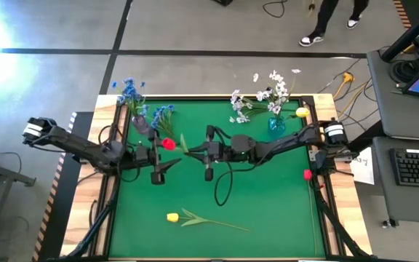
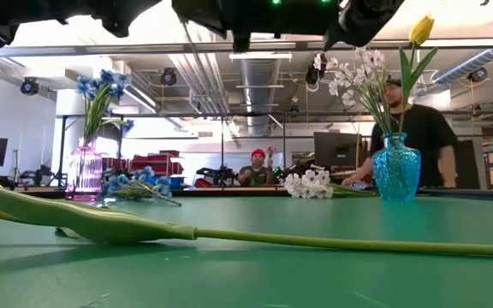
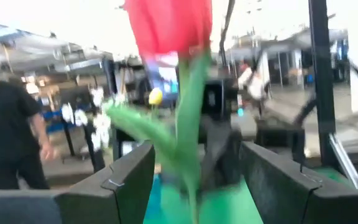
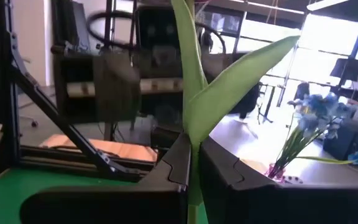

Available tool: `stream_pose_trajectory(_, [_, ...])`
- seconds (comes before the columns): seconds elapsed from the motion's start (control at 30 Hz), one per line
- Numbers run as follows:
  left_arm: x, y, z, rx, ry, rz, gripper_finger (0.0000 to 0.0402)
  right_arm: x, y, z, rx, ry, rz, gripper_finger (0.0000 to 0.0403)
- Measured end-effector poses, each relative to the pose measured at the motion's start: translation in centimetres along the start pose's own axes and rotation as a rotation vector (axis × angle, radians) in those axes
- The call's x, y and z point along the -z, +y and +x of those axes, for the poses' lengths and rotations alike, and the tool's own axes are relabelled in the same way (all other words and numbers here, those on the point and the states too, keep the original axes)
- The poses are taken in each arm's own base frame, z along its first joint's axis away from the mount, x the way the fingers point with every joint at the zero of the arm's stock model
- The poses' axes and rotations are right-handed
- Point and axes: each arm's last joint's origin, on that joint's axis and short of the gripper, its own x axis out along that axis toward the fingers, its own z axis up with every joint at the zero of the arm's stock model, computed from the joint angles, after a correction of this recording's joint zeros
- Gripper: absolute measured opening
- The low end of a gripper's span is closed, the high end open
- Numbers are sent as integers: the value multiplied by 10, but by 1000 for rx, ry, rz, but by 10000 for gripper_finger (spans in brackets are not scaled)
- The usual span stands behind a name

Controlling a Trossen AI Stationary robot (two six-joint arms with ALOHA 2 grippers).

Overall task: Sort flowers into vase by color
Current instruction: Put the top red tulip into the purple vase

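Observation:
A red tulip [image 1: 168, 143] is in the air over the middle of the green table, its bloom pointing toward the left arm. My right gripper [image 1: 190, 150] reaches in from the right and is shut on the tulip's stem. My left gripper [image 1: 164, 154] faces it from the left and is open. In the left wrist view its fingers [image 3: 129, 180] stand on either side of the stem [image 3: 190, 143] below the red bloom [image 3: 169, 25], apart from it. A yellow tulip [image 1: 173, 217] lies flat near the table's near edge. My right gripper [image 4: 191, 171] pinches the red tulip's green stem [image 4: 192, 146] between its two fingers, just below where the leaves [image 4: 229, 81] branch off. It comes level from the table's right, fingers across the stem. The tulip is lifted clear of the table.
A pink vase [image 1: 138, 121] with blue flowers stands far left, with loose blue flowers [image 1: 162, 113] beside it. A teal vase [image 1: 276, 125] far right holds white blossoms and a yellow tulip [image 1: 302, 112]. Loose white sprays [image 1: 242, 109] lie near it. A person [image 2: 409, 128] is behind the table.

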Motion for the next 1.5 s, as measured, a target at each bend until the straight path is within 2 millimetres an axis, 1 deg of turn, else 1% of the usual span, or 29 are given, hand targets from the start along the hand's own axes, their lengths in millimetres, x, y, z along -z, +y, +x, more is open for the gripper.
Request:
stream_pose_trajectory(0.17, [4,-1,4,-5,2,11,221,7,1,6,1,10,-11,13])
stream_pose_trajectory(0.3, [8,-1,6,-17,20,16,196,8,1,6,2,13,-11,13])
stream_pose_trajectory(0.43, [9,1,7,-31,28,21,142,8,1,6,2,13,-10,13])
stream_pose_trajectory(0.63, [9,5,7,-54,25,20,43,8,1,6,12,14,10,13])
stream_pose_trajectory(0.7, [8,6,7,-55,23,19,14,8,1,6,13,14,19,20])
stream_pose_trajectory(0.73, [8,6,7,-56,21,18,7,8,1,6,14,13,26,28])
stream_pose_trajectory(0.8, [7,6,6,-56,19,17,8,8,1,6,13,14,37,50])
stream_pose_trajectory(0.93, [5,7,6,-66,11,14,3,7,1,6,12,14,37,109])
stream_pose_trajectory(1.0, [2,9,4,-103,7,9,2,5,0,5,13,8,41,136])
stream_pose_trajectory(1.17, [-6,19,-6,-259,37,31,1,-6,-4,2,21,-15,119,188])
stream_pose_trajectory(1.3, [-16,31,-19,-447,95,62,0,-5,-10,0,27,48,158,212])
stream_pose_trajectory(1.4, [-30,41,-26,-639,215,99,0,-3,-14,-2,61,108,179,223])
stream_pose_trajectory(1.43, [-37,44,-27,-690,256,105,0,-2,-15,-2,72,120,179,225])
stream_pose_trajectory(1.5, [-56,50,-30,-736,315,96,0,0,-16,-2,90,140,178,230])
